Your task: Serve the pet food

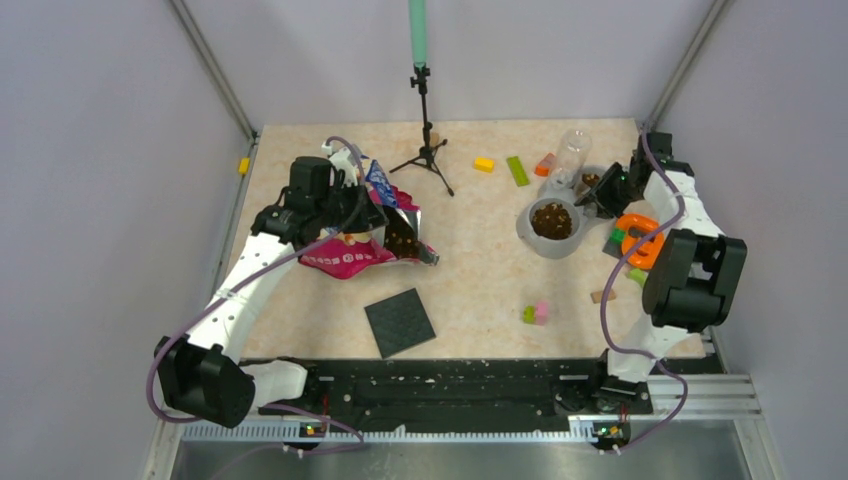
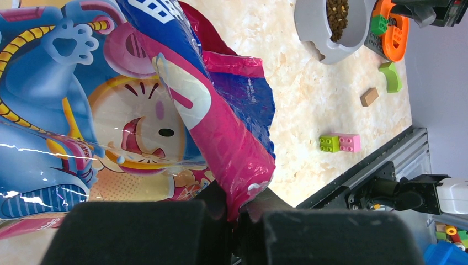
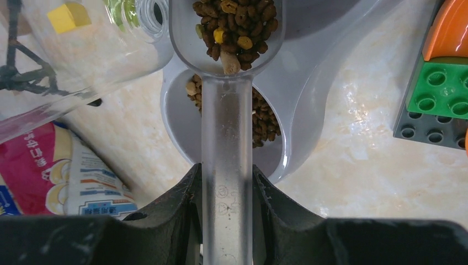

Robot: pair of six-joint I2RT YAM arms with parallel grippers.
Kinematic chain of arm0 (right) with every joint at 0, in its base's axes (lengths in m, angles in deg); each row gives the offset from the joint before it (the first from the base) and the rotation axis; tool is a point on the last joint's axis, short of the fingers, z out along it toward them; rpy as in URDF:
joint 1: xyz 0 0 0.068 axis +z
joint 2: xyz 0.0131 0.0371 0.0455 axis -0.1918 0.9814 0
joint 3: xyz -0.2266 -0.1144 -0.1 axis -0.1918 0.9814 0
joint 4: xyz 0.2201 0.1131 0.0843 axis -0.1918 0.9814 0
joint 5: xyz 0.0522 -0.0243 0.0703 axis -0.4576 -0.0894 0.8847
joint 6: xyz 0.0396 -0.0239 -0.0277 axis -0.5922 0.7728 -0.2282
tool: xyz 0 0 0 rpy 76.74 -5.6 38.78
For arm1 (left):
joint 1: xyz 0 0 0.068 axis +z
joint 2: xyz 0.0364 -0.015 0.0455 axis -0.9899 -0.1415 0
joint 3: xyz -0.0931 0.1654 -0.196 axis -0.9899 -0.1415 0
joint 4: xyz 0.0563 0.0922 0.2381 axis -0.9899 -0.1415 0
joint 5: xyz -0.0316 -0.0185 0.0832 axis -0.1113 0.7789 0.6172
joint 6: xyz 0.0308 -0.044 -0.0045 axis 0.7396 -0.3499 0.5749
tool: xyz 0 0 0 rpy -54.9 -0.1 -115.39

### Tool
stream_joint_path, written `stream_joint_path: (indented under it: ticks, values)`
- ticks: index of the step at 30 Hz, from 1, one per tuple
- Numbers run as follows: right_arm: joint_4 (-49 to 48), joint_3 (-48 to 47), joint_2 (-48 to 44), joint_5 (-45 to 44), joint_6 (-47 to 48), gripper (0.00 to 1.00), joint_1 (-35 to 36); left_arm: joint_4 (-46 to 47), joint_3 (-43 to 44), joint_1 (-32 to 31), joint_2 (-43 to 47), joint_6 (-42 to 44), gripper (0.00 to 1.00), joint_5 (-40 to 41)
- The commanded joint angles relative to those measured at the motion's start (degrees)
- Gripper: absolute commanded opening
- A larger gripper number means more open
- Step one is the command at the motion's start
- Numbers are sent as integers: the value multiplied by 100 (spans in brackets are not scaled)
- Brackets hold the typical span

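Left tool (image 2: 238,214) is clenched on the pink rim of the kibble bag (image 2: 110,110) (glossy pink-and-blue cartoon print). The bag edge runs straight into the jaws, and the rest is crumpled on the worktop (image 1: 470,290) ahead of that tool. The bag mouth faces away from the left tool toward the right arm, with brown kibble (image 1: 401,240) showing inside it. Right tool (image 3: 227,190) is grasping the clear scoop (image 3: 227,83) by its handle, fingers (image 3: 179,204) pressed on both sides, handle pointing straight out from the tool. The scoop cup is loaded with kibble (mostly brown, a few yellowish bits) and sits over the grey bowl (image 3: 325,49); can't tell if it touches the heap. The bowl holds kibble too, just beyond the right tool's fingertips, under the handle. Clear jar (image 3: 83,49) is ahead-left of the right tool, beside the bowl. Green block (image 3: 441,88) sits on a grey studded plate (image 3: 427,130) to that tool's right, with an orange piece (image 3: 450,27) next to them. Black square mat (image 1: 400,322) lies between the two arms, nearer the bases. Green-and-pink block pair (image 2: 339,143) is on the worktop, well apart from the left tool.
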Motion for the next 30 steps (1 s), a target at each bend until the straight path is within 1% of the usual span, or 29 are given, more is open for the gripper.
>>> stream_joint_path:
  ticks: [1, 9, 15, 23, 30]
  values:
    - [-35, -302, 37, 518, -437, 0, -166, 439, 48, -45, 260, -112, 0, -80]
    - [-90, -374, 105, 1251, -979, 0, -364, 424, 100, -45, 186, -34, 0, -28]
    - [-11, -408, 127, 1423, -1304, 0, -480, 278, 151, -42, 205, 97, 0, 86]
    - [-577, -319, -14, 2055, -1905, 0, -607, 123, 172, -41, 243, 197, 0, 261]
    - [-579, -310, 77, 2239, -2186, 0, -631, -49, 188, -36, 308, 340, 0, 397]
